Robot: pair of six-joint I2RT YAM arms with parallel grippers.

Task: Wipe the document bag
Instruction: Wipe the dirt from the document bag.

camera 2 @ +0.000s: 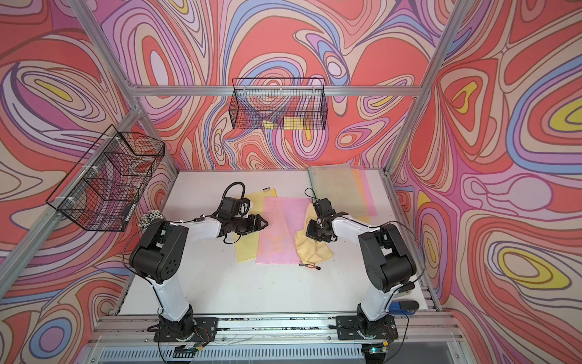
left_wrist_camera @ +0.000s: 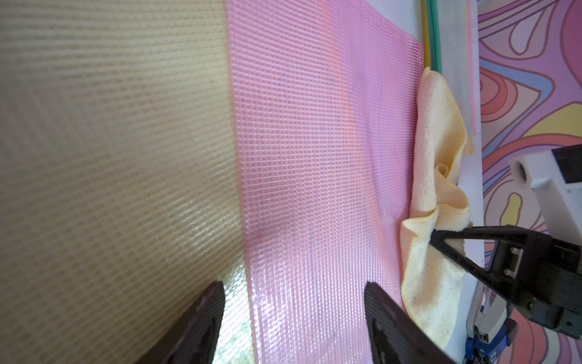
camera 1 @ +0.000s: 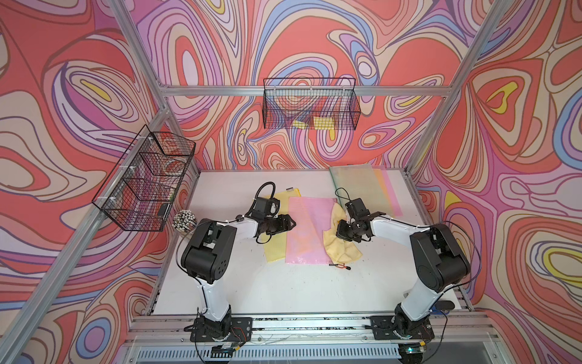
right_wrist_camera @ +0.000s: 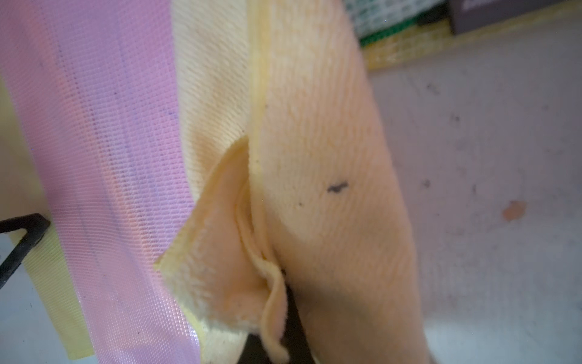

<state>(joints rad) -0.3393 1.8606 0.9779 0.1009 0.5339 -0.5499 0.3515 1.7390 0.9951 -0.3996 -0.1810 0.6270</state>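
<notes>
A pink mesh document bag [camera 1: 307, 233] [camera 2: 280, 233] lies flat mid-table, overlapping a yellow document bag [camera 1: 273, 250] [left_wrist_camera: 110, 141] on its left side. My left gripper [camera 1: 293, 224] [left_wrist_camera: 294, 285] is open just over the pink bag's left edge, its jaws wide apart and straddling the seam between the two bags, holding nothing. A pale yellow cloth [camera 1: 338, 249] [right_wrist_camera: 315, 126] lies bunched along the pink bag's [right_wrist_camera: 104, 157] right edge. My right gripper [camera 1: 341, 228] [right_wrist_camera: 283, 283] is shut on a fold of it, and the cloth hides most of its fingers.
A stack of document bags [camera 1: 365, 189] lies at the back right. A small black and orange item [camera 1: 340, 267] lies in front of the cloth. A bundle of pens [camera 1: 184, 220] stands at the left edge. Wire baskets [camera 1: 310, 107] [camera 1: 148, 182] hang on the frame.
</notes>
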